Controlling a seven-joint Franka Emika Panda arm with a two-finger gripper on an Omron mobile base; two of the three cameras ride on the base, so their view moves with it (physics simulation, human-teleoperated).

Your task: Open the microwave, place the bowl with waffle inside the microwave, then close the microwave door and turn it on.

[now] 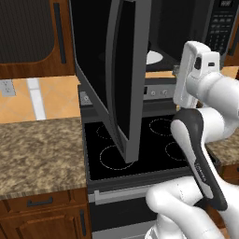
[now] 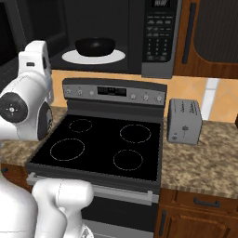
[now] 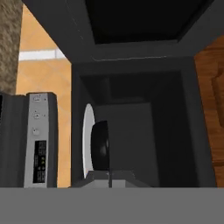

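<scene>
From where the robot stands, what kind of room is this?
A home kitchen, rendered: a black glass-top stove under an open microwave, a grey toaster on the granite counter, and wooden cabinets.

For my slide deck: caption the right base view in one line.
Black bowl resting on the white turntable plate inside the open microwave, above the stove and beside a grey toaster.
</scene>
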